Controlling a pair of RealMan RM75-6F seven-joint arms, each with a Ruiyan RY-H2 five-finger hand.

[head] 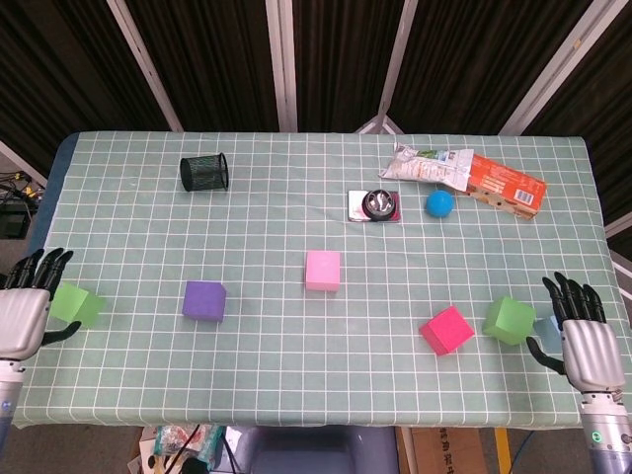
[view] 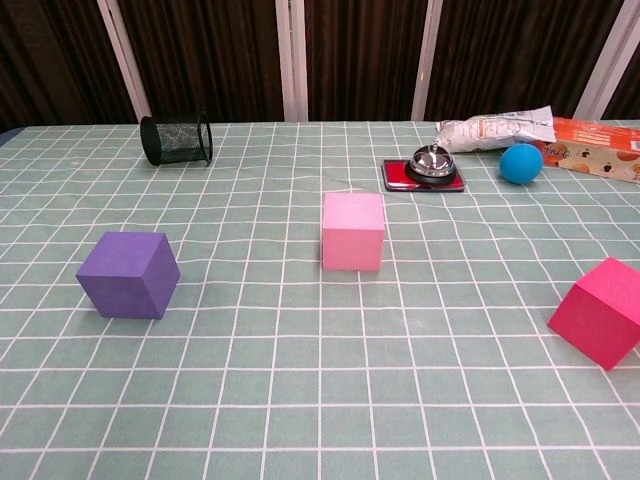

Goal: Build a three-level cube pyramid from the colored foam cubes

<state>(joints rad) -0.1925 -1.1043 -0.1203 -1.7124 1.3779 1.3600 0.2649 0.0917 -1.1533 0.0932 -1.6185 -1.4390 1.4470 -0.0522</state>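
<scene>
Six foam cubes lie singly on the worktop (head: pixel 296 197), none stacked: a light green cube (head: pixel 79 304) at the left edge, a purple cube (head: pixel 203 300), a pink cube (head: pixel 323 270) in the middle, a magenta cube (head: pixel 446 330), a green cube (head: pixel 510 320), and a pale blue cube (head: pixel 546 332) partly hidden. The left hand (head: pixel 24 314), fingers spread and empty, sits just beside the light green cube; the right hand (head: pixel 585 341), likewise spread and empty, sits beside the pale blue cube.

— Where is there room to reach in?
— Between the purple cube (head: pixel 203 300), pink cube (head: pixel 323 270) and magenta cube (head: pixel 446 330) the cloth lies bare; they stand well apart.
— And the far right?
— Crowded; bell (head: pixel 377 204), blue ball (head: pixel 439 203), snack packets (head: pixel 464 175).
</scene>
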